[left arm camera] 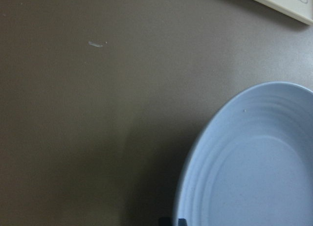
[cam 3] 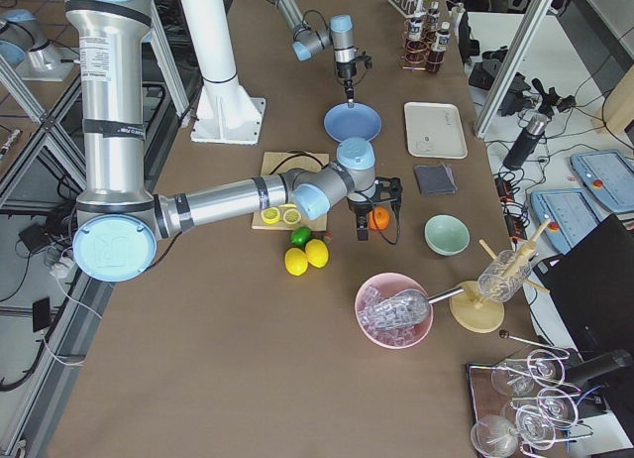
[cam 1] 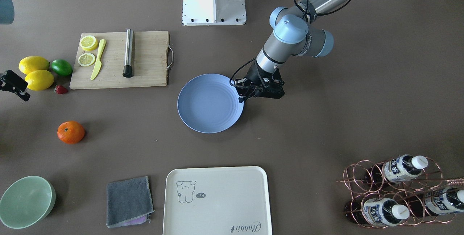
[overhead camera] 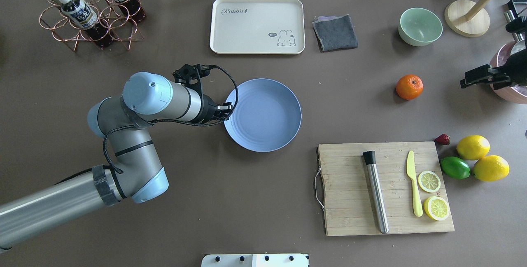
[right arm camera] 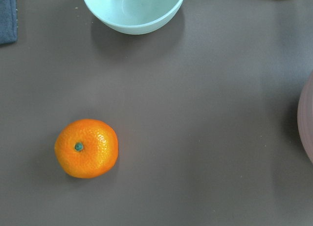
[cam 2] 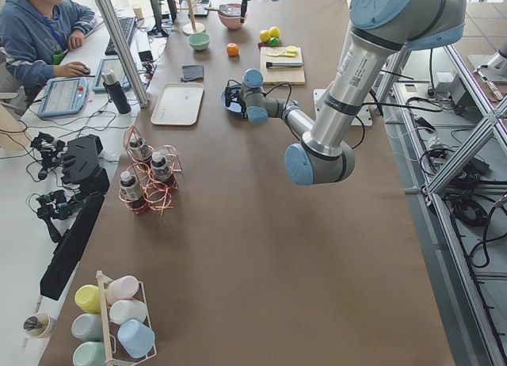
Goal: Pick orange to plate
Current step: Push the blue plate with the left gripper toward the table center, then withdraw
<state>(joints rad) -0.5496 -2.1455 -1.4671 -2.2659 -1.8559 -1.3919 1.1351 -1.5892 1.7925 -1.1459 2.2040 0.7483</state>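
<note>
The orange [overhead camera: 409, 87] lies alone on the brown table, stem dimple up; it sits low and left in the right wrist view [right arm camera: 86, 148]. My right gripper [overhead camera: 467, 80] hovers off to its side, not touching it. It looks open with nothing between its fingers. The periwinkle plate [overhead camera: 263, 114] lies empty mid-table. My left gripper [overhead camera: 224, 111] hangs over the plate's rim on my left. Its fingertips [left arm camera: 182, 221] show close together at the bottom of the left wrist view. It looks shut and holds the plate's rim.
A cutting board [overhead camera: 354, 201] carries lemon halves, a yellow knife and a metal rod. Two lemons [overhead camera: 490, 168], a lime and a strawberry lie beside it. A green bowl [overhead camera: 420, 26], a grey cloth [overhead camera: 334, 32] and a cream tray [overhead camera: 257, 26] line the far edge. A bottle rack [overhead camera: 88, 13] stands far left.
</note>
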